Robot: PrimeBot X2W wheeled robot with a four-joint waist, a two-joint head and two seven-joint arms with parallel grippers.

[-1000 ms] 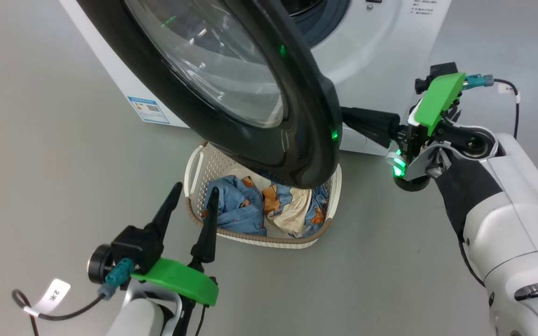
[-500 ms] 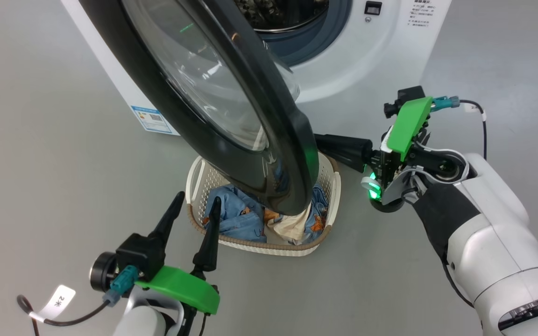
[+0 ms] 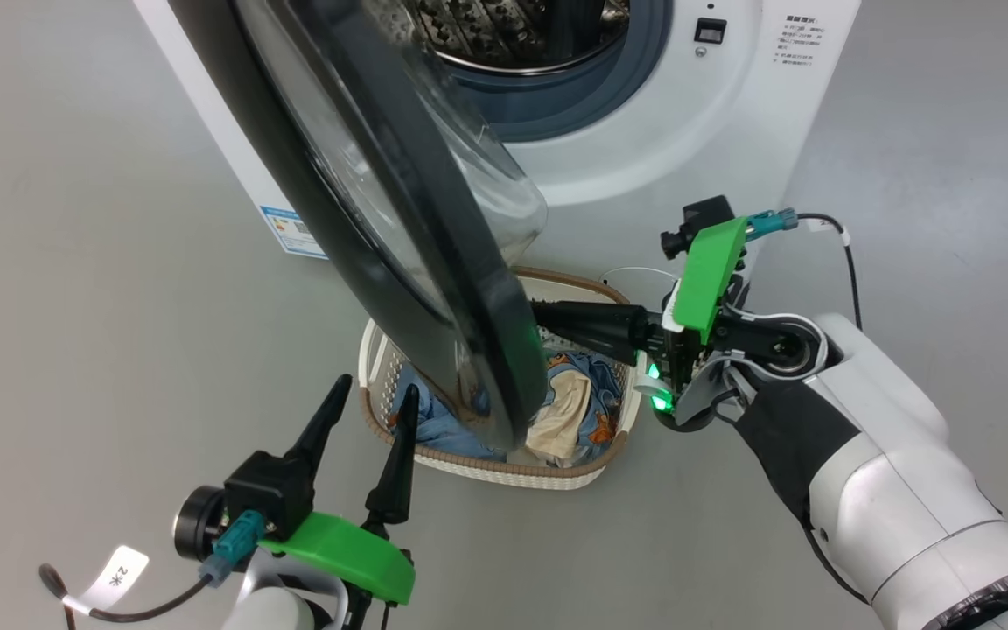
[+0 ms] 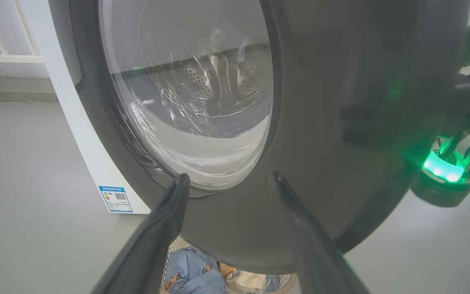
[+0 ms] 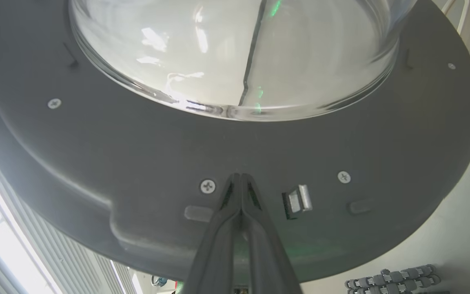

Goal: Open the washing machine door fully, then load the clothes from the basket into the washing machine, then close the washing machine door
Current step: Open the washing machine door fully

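Head view records the washing machine door (image 3: 416,289) swung wider than a second ago: it then covered most of the opening, and now it stands nearly edge-on with the drum (image 3: 513,35) of the washing machine (image 3: 644,149) exposed. Note that the camera shifted too. Your right gripper (image 3: 537,315) has followed the door leftward. Right wrist view shows its fingers pressed together and empty, tips against the door's inner face between a screw (image 5: 207,186) and the metal latch (image 5: 298,201). Your left gripper (image 3: 379,385) hangs spread and empty just in front of the basket (image 3: 504,468). The clothes (image 3: 570,411) lie in the basket, partly beneath the door's lower edge. Judgement: opening is incomplete; keep pushing before you load
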